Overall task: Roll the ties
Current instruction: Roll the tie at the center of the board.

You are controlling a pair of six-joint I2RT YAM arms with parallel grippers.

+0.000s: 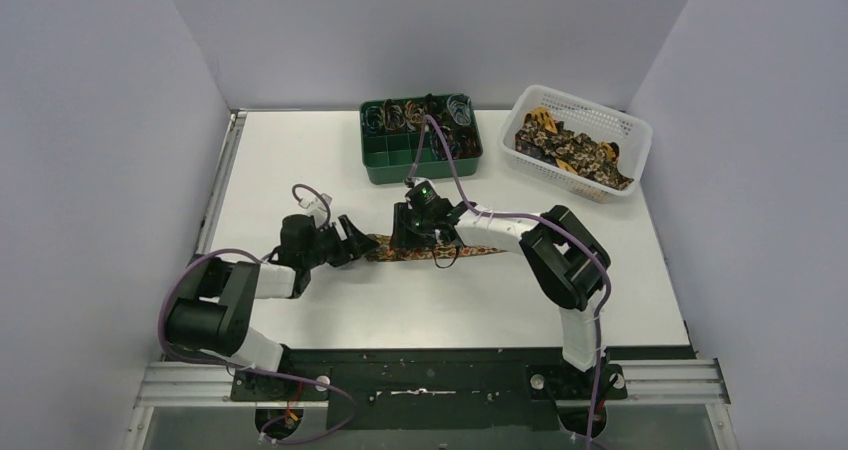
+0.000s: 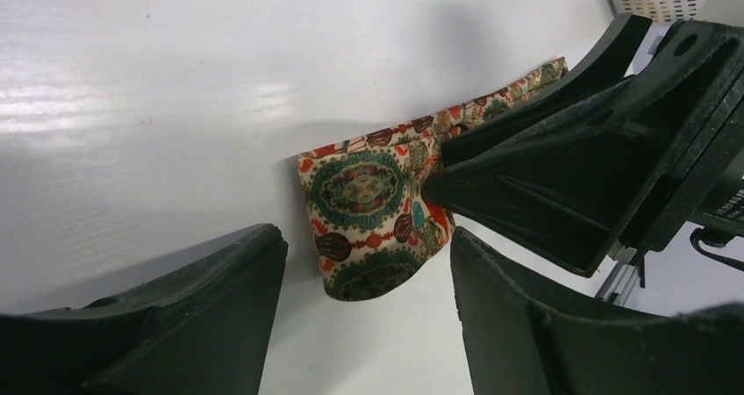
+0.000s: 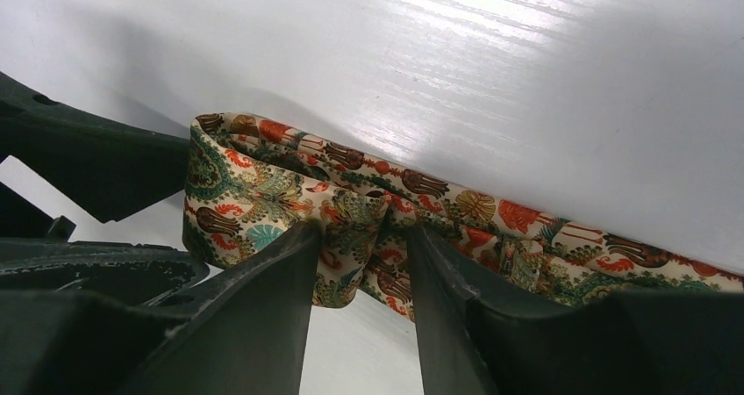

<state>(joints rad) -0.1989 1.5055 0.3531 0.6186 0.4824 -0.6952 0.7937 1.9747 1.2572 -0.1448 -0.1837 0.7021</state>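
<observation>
One tie lies as a flat strip across the middle of the table, patterned in cream, red, green and brown. Its left end is folded over into a loop. My right gripper comes down on it from behind and is closing on a bunched fold of the tie, fingers close to the cloth on both sides. My left gripper is low at the tie's left tip and open. Its fingers stand either side of the folded end with a gap on each side.
A green compartment box with thin coloured loops stands at the back centre. A white basket holding several printed ties is at the back right. Grey walls close in the left, right and rear. Purple cables trail from both arms.
</observation>
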